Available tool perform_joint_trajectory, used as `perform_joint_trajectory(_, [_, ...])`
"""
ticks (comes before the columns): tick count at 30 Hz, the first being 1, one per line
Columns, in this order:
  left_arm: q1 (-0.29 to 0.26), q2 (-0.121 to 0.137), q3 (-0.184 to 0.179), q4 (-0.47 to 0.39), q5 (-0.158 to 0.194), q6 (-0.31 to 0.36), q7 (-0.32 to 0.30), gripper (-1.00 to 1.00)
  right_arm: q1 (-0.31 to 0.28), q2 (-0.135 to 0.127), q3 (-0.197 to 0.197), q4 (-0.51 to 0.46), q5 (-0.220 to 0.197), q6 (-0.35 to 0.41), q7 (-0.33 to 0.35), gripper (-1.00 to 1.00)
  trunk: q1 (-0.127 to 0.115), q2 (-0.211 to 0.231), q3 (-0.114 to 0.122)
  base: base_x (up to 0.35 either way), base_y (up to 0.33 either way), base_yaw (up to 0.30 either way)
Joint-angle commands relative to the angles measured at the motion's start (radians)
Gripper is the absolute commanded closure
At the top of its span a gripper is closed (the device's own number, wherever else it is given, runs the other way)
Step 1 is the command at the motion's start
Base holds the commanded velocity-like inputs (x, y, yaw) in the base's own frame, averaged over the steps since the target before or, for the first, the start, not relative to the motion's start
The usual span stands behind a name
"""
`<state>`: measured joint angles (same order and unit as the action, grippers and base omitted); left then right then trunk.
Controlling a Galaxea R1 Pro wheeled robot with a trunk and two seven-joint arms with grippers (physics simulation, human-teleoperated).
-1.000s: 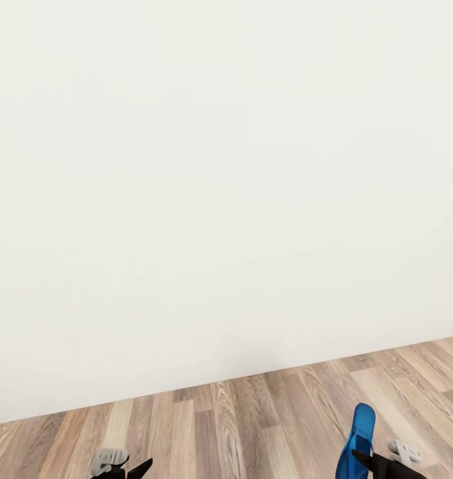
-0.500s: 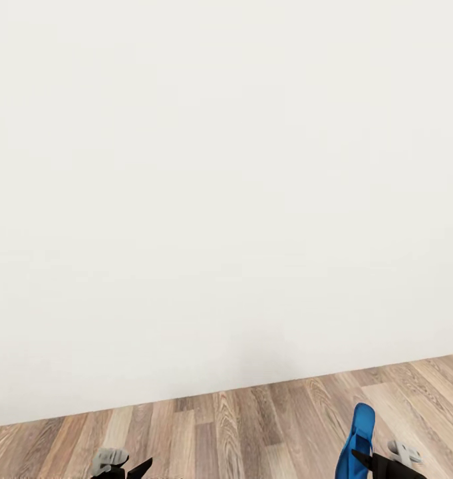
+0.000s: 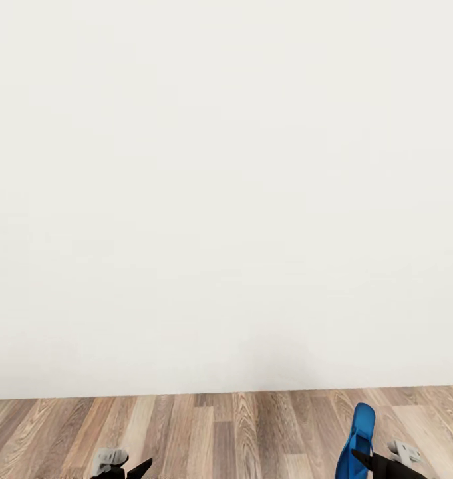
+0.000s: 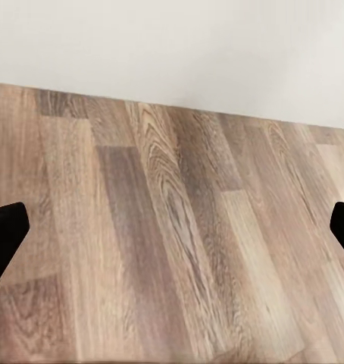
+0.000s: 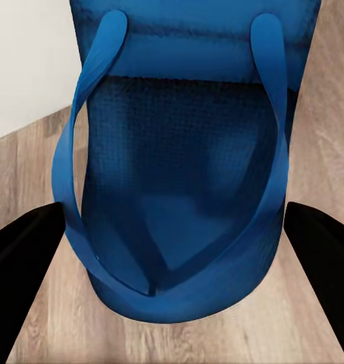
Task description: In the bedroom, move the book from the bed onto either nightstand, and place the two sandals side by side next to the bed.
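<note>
Nearest, at the bottom right of the head view, right claw [image 3: 367,460] clamped on a blue sandal [image 3: 357,432], the sandal standing up on end above the dark fingers. In the right wrist view, same sandal [image 5: 179,189] seen close between the two black fingers [image 5: 24,280], straps running from the toe end out along both edges of the textured footbed, the fingers pressed against its sides; gripped, not loose. At the bottom left of the head view, left claw [image 3: 130,470] low at the frame edge, a grey part of the wrist just beside it. In the left wrist view, left claw [image 4: 172,235] released and holding nothing, its two black fingertips [image 4: 5,235] spread wide at opposite edges, bare floor [image 4: 172,250] between them. Beyond both claws, wood-plank floor [image 3: 239,432] in mixed brown and pale boards, running across the lower strip of the head view. Farthest, a plain white wall [image 3: 226,199] meeting the floor along a nearly level line and rising over the rest of the head view.
</note>
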<state>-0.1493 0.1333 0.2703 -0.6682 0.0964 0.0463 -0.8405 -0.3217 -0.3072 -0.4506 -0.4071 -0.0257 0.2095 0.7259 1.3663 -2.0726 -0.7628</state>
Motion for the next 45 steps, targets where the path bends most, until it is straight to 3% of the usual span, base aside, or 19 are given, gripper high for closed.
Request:
perform_joint_trajectory(1, [-0.001,0.0,0.001,0.001,0.005,0.005,-0.005,-1.0,0.0,0.0,-0.006,-0.001,-0.003,0.01,0.005,1.0,0.0,0.0,-0.001,0.0,0.0,0.264])
perform_joint_trajectory(45, [-0.001,0.0,0.003,0.001,0.006,0.006,-0.005,-1.0,0.0,0.0,-0.006,-0.001,0.002,0.01,0.001,1.0,0.0,0.0,-0.001,0.0,0.0,0.264])
